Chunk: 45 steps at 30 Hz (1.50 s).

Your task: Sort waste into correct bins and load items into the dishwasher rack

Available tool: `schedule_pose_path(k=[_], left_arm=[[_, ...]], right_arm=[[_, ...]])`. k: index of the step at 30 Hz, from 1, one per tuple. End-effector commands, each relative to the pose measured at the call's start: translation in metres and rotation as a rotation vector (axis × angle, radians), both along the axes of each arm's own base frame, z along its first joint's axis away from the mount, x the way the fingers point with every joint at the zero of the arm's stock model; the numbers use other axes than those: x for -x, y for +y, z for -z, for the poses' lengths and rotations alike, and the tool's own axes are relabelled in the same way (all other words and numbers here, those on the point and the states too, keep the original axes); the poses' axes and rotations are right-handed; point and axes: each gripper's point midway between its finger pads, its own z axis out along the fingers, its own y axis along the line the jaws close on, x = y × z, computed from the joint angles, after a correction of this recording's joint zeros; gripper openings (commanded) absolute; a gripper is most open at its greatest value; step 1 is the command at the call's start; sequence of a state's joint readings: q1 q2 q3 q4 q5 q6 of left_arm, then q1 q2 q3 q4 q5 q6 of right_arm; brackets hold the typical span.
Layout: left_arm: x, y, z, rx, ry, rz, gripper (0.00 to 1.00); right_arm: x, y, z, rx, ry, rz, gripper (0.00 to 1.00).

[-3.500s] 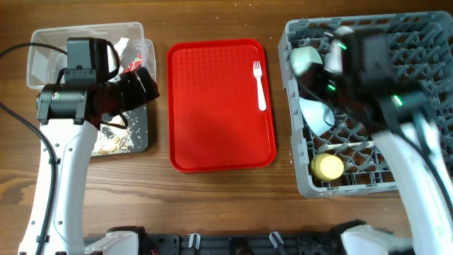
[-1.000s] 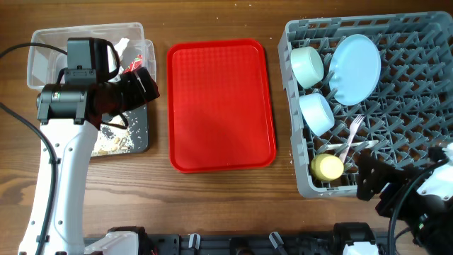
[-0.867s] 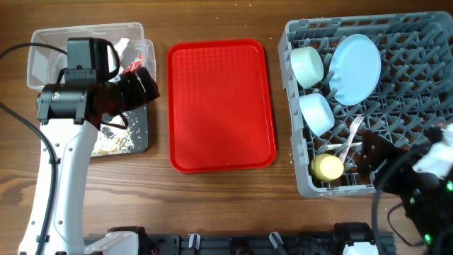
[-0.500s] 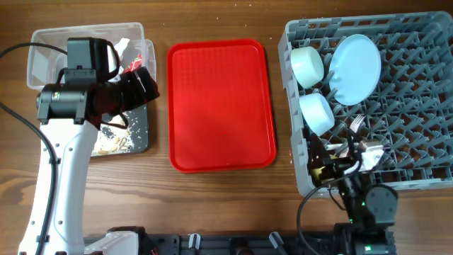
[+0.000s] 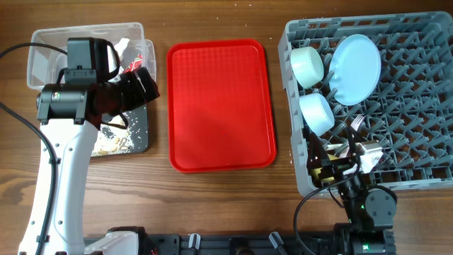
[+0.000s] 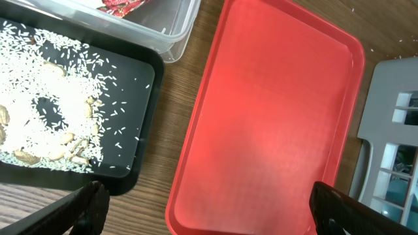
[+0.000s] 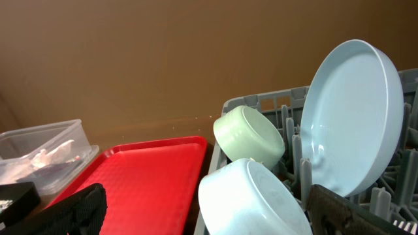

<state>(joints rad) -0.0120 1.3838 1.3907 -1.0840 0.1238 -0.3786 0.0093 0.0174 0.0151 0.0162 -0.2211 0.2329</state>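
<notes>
The grey dishwasher rack (image 5: 414,106) holds a pale blue plate (image 5: 355,67) on edge, a pale green bowl (image 5: 307,65) and a pale blue bowl (image 5: 316,113). White cutlery (image 5: 356,127) lies lower in the rack. The yellow cup (image 5: 327,172) is mostly hidden behind my right gripper (image 5: 331,157), which is low at the rack's front edge. That gripper (image 7: 209,215) is open, with the blue bowl (image 7: 248,199) straight ahead. My left gripper (image 6: 212,212) is open and empty above the black tray (image 6: 140,130) of food scraps (image 6: 46,111). The clear tub (image 5: 42,49) holds napkins (image 5: 122,47) and a red wrapper (image 6: 124,5).
A bare red serving tray (image 5: 221,103) lies between the bins and the rack. The left arm (image 5: 64,149) reaches up the left side of the table. A black cable (image 5: 14,120) runs along the left edge.
The fork has gone from the red tray into the rack. My right arm drew back from over the rack and folded down at its front edge. The left arm stayed still.
</notes>
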Motion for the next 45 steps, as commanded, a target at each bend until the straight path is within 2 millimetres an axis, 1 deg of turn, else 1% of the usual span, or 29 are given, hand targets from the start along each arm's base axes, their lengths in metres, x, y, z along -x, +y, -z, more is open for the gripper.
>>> schedule_pose_path(k=[1, 2, 4, 6, 7, 8, 9, 10, 11, 12, 14, 16, 17, 19, 21, 23, 25, 26, 45], left_arm=[[-0.002, 0.002, -0.002, -0.009, -0.009, 0.001, 1.00], [-0.001, 0.002, -0.004, -0.009, -0.014, 0.000, 1.00], [0.007, 0.002, -0.016, -0.009, -0.057, 0.001, 1.00], [0.026, 0.007, -0.032, -0.036, -0.126, -0.012, 1.00], [0.033, 0.006, -0.038, -0.028, -0.174, -0.007, 1.00], [0.038, 0.001, -0.046, -0.028, -0.263, 0.025, 1.00], [0.041, -0.007, -0.053, -0.036, -0.360, 0.093, 1.00], [0.046, -0.020, -0.062, -0.049, -0.514, 0.189, 1.00], [0.056, -0.027, -0.066, -0.053, -0.668, 0.227, 1.00], [0.065, -0.028, -0.062, -0.055, -0.763, 0.229, 1.00], [0.080, -0.027, -0.047, -0.061, -0.917, 0.222, 1.00], [0.091, -0.027, -0.022, -0.064, -1.028, 0.219, 1.00], [0.092, -0.027, -0.009, -0.066, -1.068, 0.216, 1.00], [0.093, -0.027, 0.005, -0.081, -1.107, 0.222, 1.00], [0.094, -0.027, 0.017, -0.145, -1.147, 0.261, 1.00], [0.093, -0.027, 0.026, -0.172, -1.143, 0.278, 1.00], [0.091, -0.027, 0.044, -0.177, -1.116, 0.280, 1.00], [0.091, -0.027, 0.057, -0.173, -1.072, 0.285, 1.00], [0.091, -0.027, 0.058, -0.173, -1.070, 0.285, 1.00]], right_arm=[[0.001, 0.003, 0.001, 0.017, -0.012, -0.016, 1.00], [0.001, 0.003, 0.001, 0.017, -0.012, -0.016, 1.00], [0.001, 0.003, 0.001, 0.017, -0.012, -0.016, 1.00], [0.001, 0.003, 0.001, 0.017, -0.012, -0.016, 1.00], [0.001, 0.003, 0.001, 0.017, -0.012, -0.016, 1.00], [0.001, 0.003, 0.001, 0.017, -0.012, -0.016, 1.00], [0.001, 0.003, 0.001, 0.017, -0.012, -0.016, 1.00], [0.001, 0.003, 0.001, 0.017, -0.012, -0.016, 1.00], [0.001, 0.003, 0.001, 0.017, -0.012, -0.016, 1.00], [0.001, 0.003, 0.001, 0.017, -0.012, -0.016, 1.00], [0.001, 0.003, 0.001, 0.017, -0.012, -0.016, 1.00], [0.001, 0.003, 0.001, 0.017, -0.012, -0.016, 1.00], [0.001, 0.003, 0.001, 0.017, -0.012, -0.016, 1.00], [0.001, 0.003, 0.001, 0.017, -0.012, -0.016, 1.00], [0.001, 0.003, 0.001, 0.017, -0.012, -0.016, 1.00], [0.001, 0.003, 0.001, 0.017, -0.012, -0.016, 1.00], [0.001, 0.003, 0.001, 0.017, -0.012, -0.016, 1.00], [0.001, 0.003, 0.001, 0.017, -0.012, -0.016, 1.00], [0.001, 0.003, 0.001, 0.017, -0.012, -0.016, 1.00]])
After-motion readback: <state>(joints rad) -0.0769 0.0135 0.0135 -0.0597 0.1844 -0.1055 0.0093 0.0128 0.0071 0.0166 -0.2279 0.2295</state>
